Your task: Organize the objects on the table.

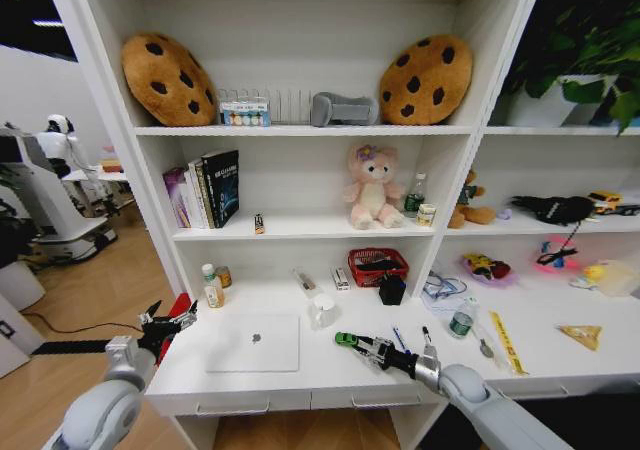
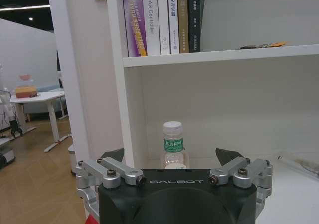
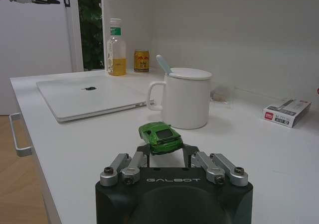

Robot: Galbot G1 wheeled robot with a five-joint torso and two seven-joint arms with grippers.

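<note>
A tiny green toy car (image 3: 160, 137) sits low over the white table (image 1: 300, 378), and my right gripper (image 1: 352, 342) is shut on its rear end, its fingertips (image 3: 145, 148) against the car's sides. Just beyond the car stands a white mug (image 3: 182, 99) with a spoon in it. The closed silver laptop (image 1: 253, 342) lies left of the car. My left gripper (image 1: 168, 323) hangs open off the table's left end, with nothing between its fingers; it faces a bottle of yellow drink (image 2: 173, 144). Pens (image 1: 400, 340) and a green-labelled clear bottle (image 1: 461, 319) lie behind my right arm.
A small can (image 1: 224, 276) stands by the yellow bottle. At the back of the table are a red basket (image 1: 378, 266), a black box (image 1: 392, 289) and a white packet (image 3: 286, 113). A yellow strip (image 1: 506, 342) and a snack bag (image 1: 580, 335) lie right. Shelves rise behind.
</note>
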